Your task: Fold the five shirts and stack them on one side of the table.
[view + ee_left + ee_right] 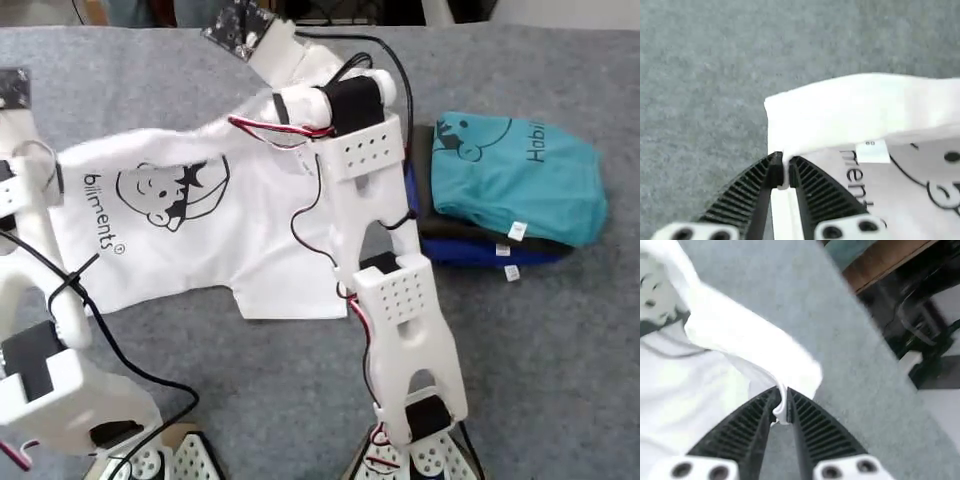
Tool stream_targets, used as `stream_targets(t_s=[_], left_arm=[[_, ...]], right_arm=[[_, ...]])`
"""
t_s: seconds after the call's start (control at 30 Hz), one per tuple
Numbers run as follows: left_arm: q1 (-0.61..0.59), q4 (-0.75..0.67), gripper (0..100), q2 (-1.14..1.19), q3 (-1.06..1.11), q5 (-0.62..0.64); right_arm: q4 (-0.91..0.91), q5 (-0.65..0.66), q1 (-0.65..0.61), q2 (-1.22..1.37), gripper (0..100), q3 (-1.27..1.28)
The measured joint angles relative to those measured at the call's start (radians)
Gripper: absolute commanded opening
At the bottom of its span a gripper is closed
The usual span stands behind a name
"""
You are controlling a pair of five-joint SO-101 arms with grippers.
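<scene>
A white shirt [200, 250] with a cartoon face print lies partly spread on the grey table [540, 380], left of centre. My left gripper [782, 172] is shut on a folded edge of the white shirt [855, 110]; in the high view it sits at the far left [12, 88]. Near the table's far edge, my right gripper [237, 30] is likewise shut on an edge of the white shirt [740, 340], pinched between its black fingers [781, 410]. At the right lies a stack of folded shirts, with a teal shirt [520, 175] on top.
Under the teal shirt are a black shirt [440, 230] and a blue shirt [480, 255]. The right arm's white links [400, 300] stretch across the table's middle, close to the stack. Bare grey table lies at the front right. Furniture [920, 315] stands beyond the table's edge.
</scene>
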Motion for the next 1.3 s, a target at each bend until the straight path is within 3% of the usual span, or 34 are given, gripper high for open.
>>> stream_targets(t_s=[0.17,0.37,0.5,0.67,0.87,1.3], left_arm=[[-0.002,0.023,3,0.0,0.137,-0.037],[-0.044,0.026,3,-0.018,0.219,-0.052],[-0.021,0.023,3,-0.132,0.354,-0.199],[-0.034,-0.083,3,-0.356,0.577,-0.267],[-0.103,-0.196,3,-0.428,0.773,-0.43],[-0.186,-0.222,3,-0.433,0.789,-0.577]], right_arm=[[0.02,-0.009,-0.025,-0.011,1.4,0.094],[0.021,-0.011,-0.086,-0.193,1.4,0.387],[0.021,0.002,-0.087,-0.338,1.4,0.638],[0.014,0.068,-0.087,-0.505,1.4,0.928],[-0.104,0.13,-0.078,-0.707,1.4,1.304],[-0.45,0.172,-0.063,-1.2,1.4,2.137]])
